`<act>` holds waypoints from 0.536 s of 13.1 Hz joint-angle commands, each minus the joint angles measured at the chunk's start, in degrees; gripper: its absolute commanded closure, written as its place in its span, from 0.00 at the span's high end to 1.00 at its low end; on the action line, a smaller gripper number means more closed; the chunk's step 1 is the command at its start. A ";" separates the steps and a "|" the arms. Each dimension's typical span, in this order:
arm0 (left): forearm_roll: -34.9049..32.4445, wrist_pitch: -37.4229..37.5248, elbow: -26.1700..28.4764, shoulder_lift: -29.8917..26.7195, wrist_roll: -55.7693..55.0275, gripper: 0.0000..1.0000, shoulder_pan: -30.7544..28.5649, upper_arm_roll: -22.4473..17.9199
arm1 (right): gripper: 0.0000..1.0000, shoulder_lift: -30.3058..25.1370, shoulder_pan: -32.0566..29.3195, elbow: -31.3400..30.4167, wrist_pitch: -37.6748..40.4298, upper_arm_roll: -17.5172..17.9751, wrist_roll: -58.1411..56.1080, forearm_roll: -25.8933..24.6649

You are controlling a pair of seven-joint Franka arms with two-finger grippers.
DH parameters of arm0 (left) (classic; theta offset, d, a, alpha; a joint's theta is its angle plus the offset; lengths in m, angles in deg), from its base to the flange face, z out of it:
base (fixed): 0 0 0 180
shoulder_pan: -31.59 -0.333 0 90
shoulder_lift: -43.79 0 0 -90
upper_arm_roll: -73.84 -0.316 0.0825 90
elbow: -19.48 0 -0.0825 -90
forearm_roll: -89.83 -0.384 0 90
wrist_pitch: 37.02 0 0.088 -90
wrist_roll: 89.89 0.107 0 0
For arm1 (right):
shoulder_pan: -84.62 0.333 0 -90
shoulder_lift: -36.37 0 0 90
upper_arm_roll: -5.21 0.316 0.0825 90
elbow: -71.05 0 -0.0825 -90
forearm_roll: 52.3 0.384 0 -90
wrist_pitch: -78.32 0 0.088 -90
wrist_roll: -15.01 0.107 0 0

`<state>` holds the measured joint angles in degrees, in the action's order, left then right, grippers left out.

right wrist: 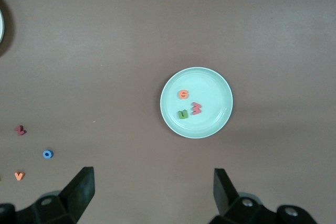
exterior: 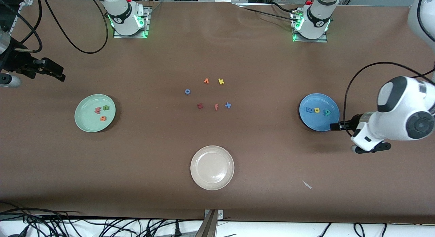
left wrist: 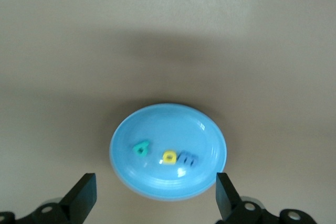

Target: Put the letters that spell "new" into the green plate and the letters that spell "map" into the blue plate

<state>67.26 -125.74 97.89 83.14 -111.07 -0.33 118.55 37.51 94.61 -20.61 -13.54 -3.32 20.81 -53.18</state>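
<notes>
The n, e and w (exterior: 102, 113) are lying in the green plate (exterior: 85, 123) at mid-left of the front view; the m, a and p (exterior: 318, 110) are lying in the blue plate (exterior: 314, 123) at mid-right. The left gripper (left wrist: 152, 195) and the right gripper (right wrist: 152, 190) are both being held open, empty.

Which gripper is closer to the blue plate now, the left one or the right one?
Left. The left gripper hangs open just past the blue plate, at the left arm's end of the table. The right gripper, also open, is at the right arm's end, nearer the green plate.

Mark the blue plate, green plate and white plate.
blue plate (exterior: 307, 119), front view, bare rim.
green plate (exterior: 85, 123), front view, bare floor.
white plate (exterior: 212, 167), front view, centre.
</notes>
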 commanded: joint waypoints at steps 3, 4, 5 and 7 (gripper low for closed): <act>15.58 15.68 -15.66 -6.71 14.47 1.00 19.14 -26.18 | 1.00 0.62 -0.05 1.39 0.28 0.26 0.17 -0.17; 20.67 15.68 -14.88 -9.70 17.20 1.00 22.48 -33.21 | 1.00 0.62 -0.05 1.39 0.28 0.26 0.17 -0.17; 24.81 15.68 -13.91 -11.82 19.31 1.00 25.65 -39.02 | 1.00 0.62 -0.05 1.39 0.28 0.26 0.17 -0.26; 27.05 13.76 -9.19 -16.04 21.52 0.99 28.49 -43.12 | 1.00 0.62 -0.05 1.39 0.11 0.26 0.17 -0.26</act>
<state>92.04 -110.46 83.23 71.52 -92.64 25.74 79.10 37.54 94.64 -20.52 -13.54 -3.26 20.81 -53.18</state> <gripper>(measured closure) 0.000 0.000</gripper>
